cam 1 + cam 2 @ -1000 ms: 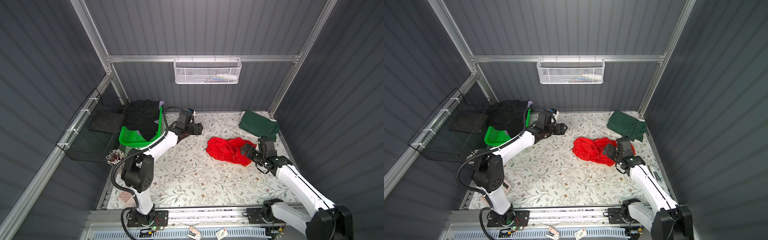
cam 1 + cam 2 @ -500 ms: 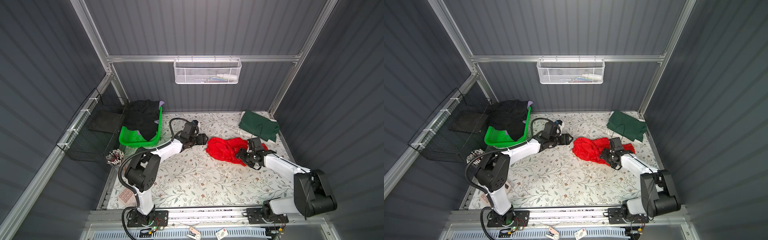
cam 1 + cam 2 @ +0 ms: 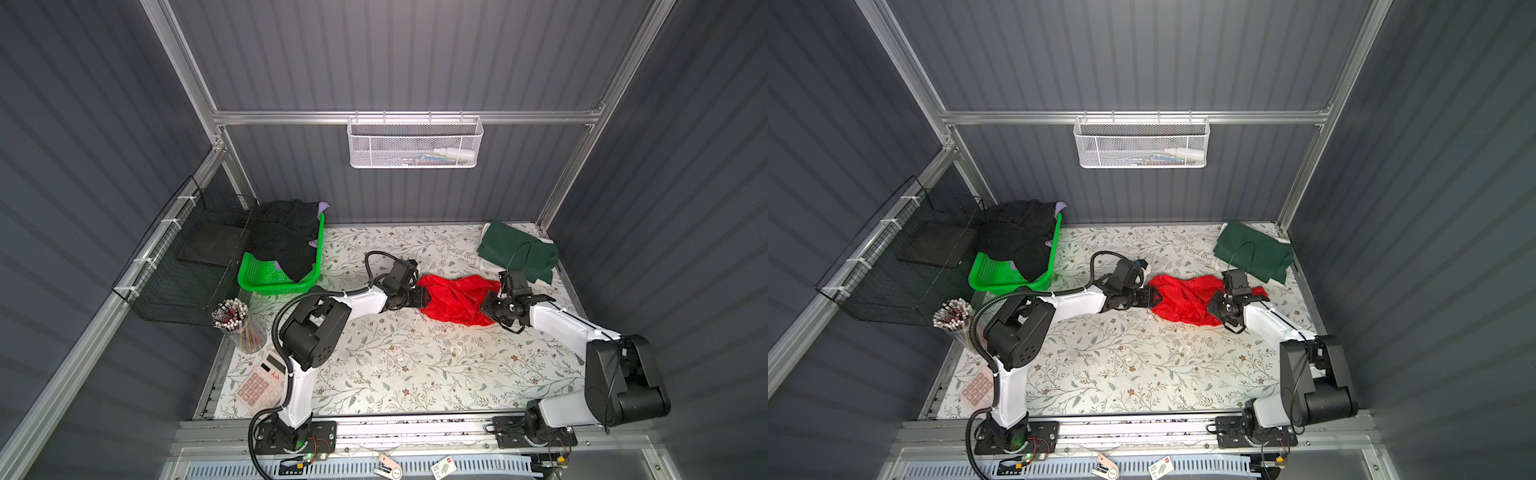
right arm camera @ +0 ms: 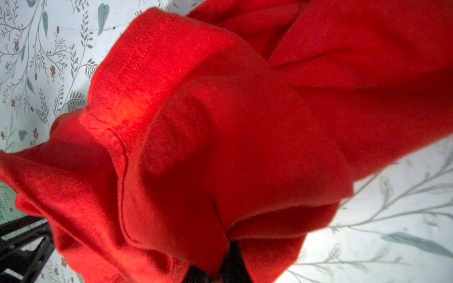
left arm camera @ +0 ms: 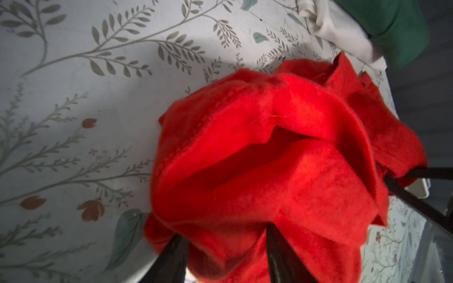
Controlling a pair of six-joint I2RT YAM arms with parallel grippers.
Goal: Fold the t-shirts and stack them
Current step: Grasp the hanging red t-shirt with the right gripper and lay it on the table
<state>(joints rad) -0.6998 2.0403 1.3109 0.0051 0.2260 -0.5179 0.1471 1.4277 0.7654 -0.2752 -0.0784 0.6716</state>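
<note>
In both top views a bright red t-shirt (image 3: 453, 300) (image 3: 1179, 301) of thin cloth lies crumpled in loose, puffy folds on the worktop (image 3: 395, 365), right of its middle and toward the far edge. The worktop is flat and matt, pale, printed with grey-green sprigs and small brown flowers. Ribbed dark grey walls on an aluminium frame close the room. The left gripper (image 3: 422, 298) meets the red t-shirt's left end, the right gripper (image 3: 487, 305) its right end. In the far right corner a dark green t-shirt (image 3: 517, 253) lies folded in a flat slab. In the far left corner a green plastic lattice basket (image 3: 270, 284) holds a heaped black t-shirt (image 3: 282, 237), with a lavender t-shirt (image 3: 322, 206) peeping out behind. A white wire-mesh basket (image 3: 411, 145) hangs on the back rail.

In the left wrist view the left gripper's two black fingers (image 5: 171, 259) stand apart with a thick bunch of fuzzy red cloth between them; whether they clamp it cannot be told. A soft white t-shirt (image 5: 338, 31) shows from under the dark green one.

In the right wrist view the right gripper's fingers (image 4: 232, 259) are pressed together, pinching a gathered fold of the red t-shirt near its double-stitched hem.
</note>
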